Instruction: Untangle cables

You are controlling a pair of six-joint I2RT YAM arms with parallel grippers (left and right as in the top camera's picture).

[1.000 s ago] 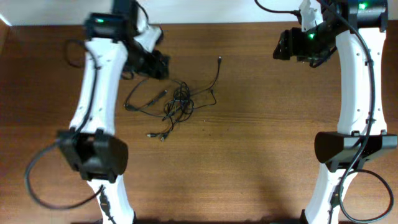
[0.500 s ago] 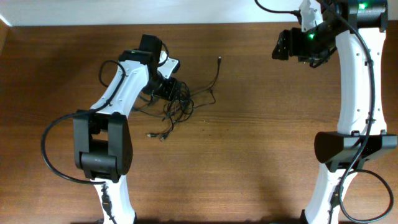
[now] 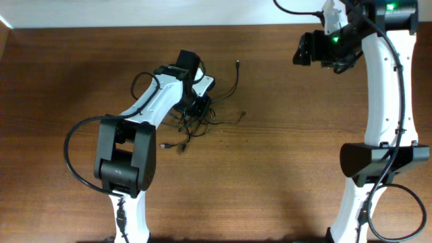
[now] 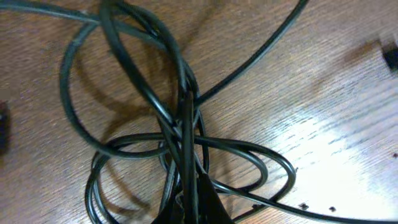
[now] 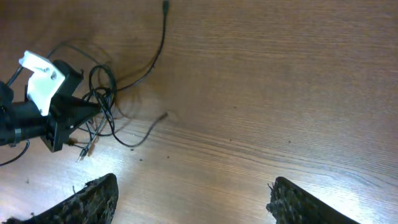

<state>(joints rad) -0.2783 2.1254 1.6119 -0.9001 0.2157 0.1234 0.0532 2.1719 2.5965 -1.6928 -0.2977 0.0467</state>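
Nearest lie the plug ends [image 3: 177, 146] of the cables [image 3: 191, 123], a knot left of centre on the surface [image 3: 270, 175]. The left end effector [image 3: 201, 106] is closed, pinching one strand (the grasp step, I judge); next, lift it with the knot toward the right end effector. The cables' long axis runs near-left to far-right, toward a loose plug [image 3: 237, 64]. Far right, the right end effector [image 5: 196, 198] hangs open, well apart.
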